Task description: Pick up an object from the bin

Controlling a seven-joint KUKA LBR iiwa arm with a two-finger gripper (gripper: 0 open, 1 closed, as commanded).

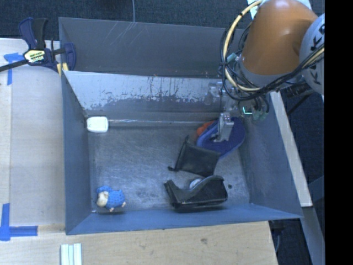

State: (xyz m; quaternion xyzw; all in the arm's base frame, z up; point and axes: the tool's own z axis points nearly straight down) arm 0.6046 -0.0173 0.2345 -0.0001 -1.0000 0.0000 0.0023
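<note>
Camera view: gripper (225,130) hangs over the blue curved object (237,138) at the bin's (74,148) far right, just beside a black pouch (194,159); grip state cannot be told

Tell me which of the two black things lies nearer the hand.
The upper black slab, beside the hand; the other black thing lies farther off, lower down.

Small white block (97,125) lies far-left on bin (76,148) floor, by the back wall. Blue fuzzy toy (110,199) w/ cream face sits in near-left corner, well apart. Black flat piece (196,159) tilted at centre-right; just beside it, black shoe-like item (199,195) w/ sth pale inside, near front wall.
</note>
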